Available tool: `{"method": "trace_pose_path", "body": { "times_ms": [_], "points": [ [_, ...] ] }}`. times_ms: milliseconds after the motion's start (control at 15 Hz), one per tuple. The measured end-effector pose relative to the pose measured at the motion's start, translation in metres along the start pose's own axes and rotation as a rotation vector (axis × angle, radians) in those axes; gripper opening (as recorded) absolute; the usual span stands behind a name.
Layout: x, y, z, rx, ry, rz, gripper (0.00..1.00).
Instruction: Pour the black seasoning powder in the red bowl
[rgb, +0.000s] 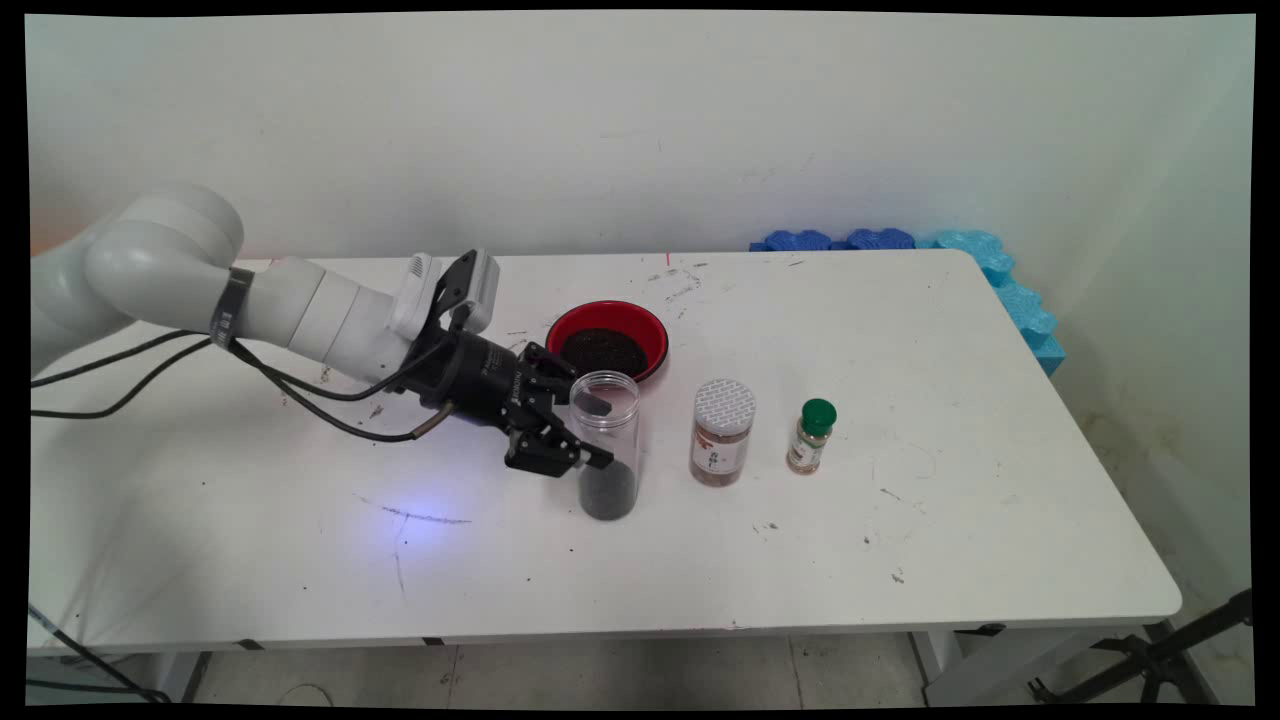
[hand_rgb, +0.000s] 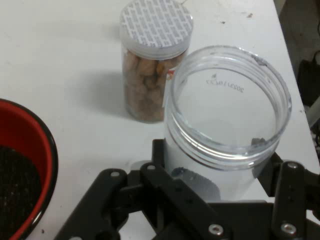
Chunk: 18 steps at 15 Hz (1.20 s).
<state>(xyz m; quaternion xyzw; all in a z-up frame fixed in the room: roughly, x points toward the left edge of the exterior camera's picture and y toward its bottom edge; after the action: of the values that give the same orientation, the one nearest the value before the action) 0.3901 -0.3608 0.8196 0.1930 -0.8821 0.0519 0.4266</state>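
My gripper reaches in from the left and is shut on a clear open-topped jar with dark grains at its bottom. The jar stands upright on the white table. The two fingers pinch the jar's thin wall at its open rim, with one finger tip inside the jar. A red bowl of dark grains sits just behind the jar, and its rim shows at the hand view's left.
To the right of the clear jar stands a jar of brown nuts with a white patterned lid. Further right is a small green-capped spice bottle. Blue foam pieces line the table's far right edge.
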Motion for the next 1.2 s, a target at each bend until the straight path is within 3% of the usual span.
{"method": "trace_pose_path", "body": {
  "times_ms": [333, 733, 1200],
  "points": [
    [0.005, 0.001, -0.014, -0.013, 0.011, 0.043, 0.00],
    [0.029, -0.005, -0.050, -0.012, 0.044, 0.059, 0.00],
    [0.064, -0.021, -0.085, -0.036, 0.061, -0.017, 0.00]
  ]
}}
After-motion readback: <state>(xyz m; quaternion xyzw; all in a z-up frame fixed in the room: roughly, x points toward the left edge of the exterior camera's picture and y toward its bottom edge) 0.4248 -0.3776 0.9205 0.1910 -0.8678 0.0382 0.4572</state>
